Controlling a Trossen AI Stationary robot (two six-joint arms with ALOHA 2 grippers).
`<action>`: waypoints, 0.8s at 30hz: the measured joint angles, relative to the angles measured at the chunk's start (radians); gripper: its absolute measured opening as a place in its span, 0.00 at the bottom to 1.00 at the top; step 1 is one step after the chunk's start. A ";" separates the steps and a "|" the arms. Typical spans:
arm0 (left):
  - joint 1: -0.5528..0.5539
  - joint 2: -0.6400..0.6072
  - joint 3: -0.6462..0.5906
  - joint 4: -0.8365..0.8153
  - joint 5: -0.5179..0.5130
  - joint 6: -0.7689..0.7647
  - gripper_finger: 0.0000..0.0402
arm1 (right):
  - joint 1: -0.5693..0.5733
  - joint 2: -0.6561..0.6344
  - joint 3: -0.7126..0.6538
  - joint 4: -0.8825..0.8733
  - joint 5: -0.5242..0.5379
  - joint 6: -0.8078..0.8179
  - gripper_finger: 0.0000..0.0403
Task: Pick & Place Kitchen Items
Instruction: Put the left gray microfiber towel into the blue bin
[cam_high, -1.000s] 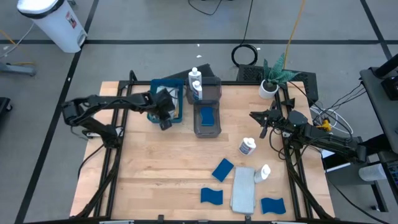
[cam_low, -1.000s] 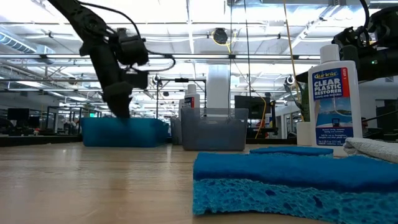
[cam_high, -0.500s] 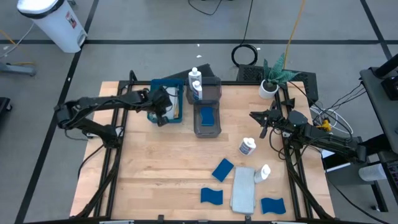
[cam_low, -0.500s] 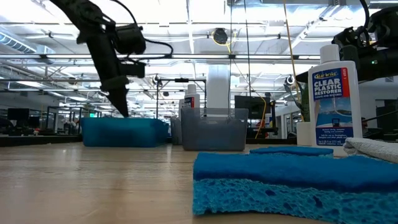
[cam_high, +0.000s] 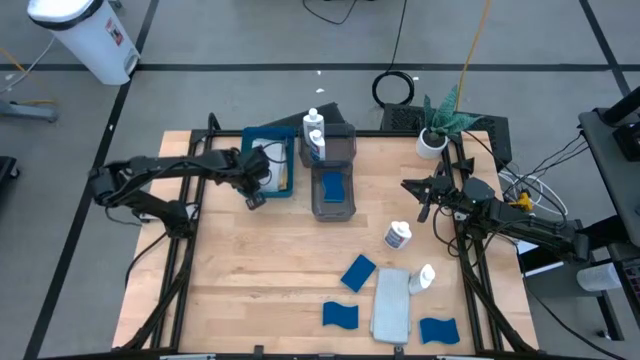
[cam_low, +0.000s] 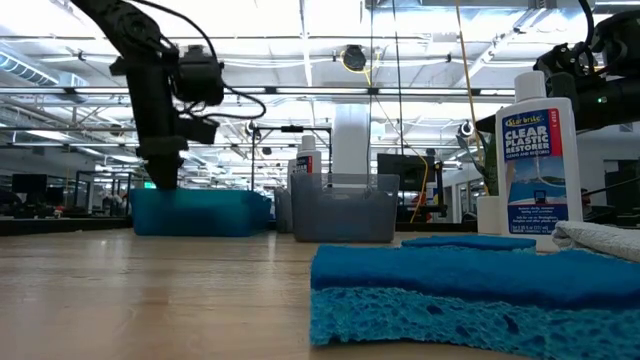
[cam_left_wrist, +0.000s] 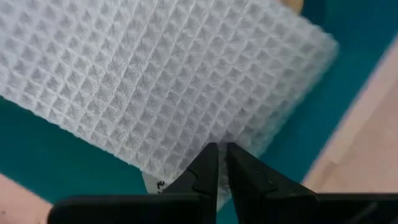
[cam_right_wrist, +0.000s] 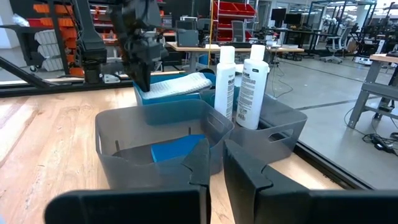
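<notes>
With our left gripper (cam_high: 254, 200) beside the blue tray (cam_high: 286, 190), fingers together and empty over the light grey cloth (cam_left_wrist: 155, 81) lying there, we judge a fresh item comes next, our right gripper (cam_high: 422, 212) waiting closed near the counter's right edge.

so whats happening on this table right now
Two robot arms are sorting kitchen items. The left gripper hangs shut and empty at the near edge of the blue tray, which holds a light grey cloth. The right gripper waits shut by the table's right side. Bottles and a sponge are already in the grey bins; more sponges, bottles and a cloth lie loose.
</notes>
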 joint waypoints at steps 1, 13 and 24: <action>0.000 0.011 -0.004 0.003 -0.004 0.000 0.09 | 0.000 0.000 0.000 0.000 0.000 0.000 0.05; -0.001 -0.023 0.075 0.014 -0.069 0.086 0.09 | 0.000 0.000 0.000 0.000 0.000 0.000 0.05; 0.127 0.002 0.123 0.209 -0.103 0.221 0.09 | 0.000 0.000 0.000 0.000 0.000 0.000 0.05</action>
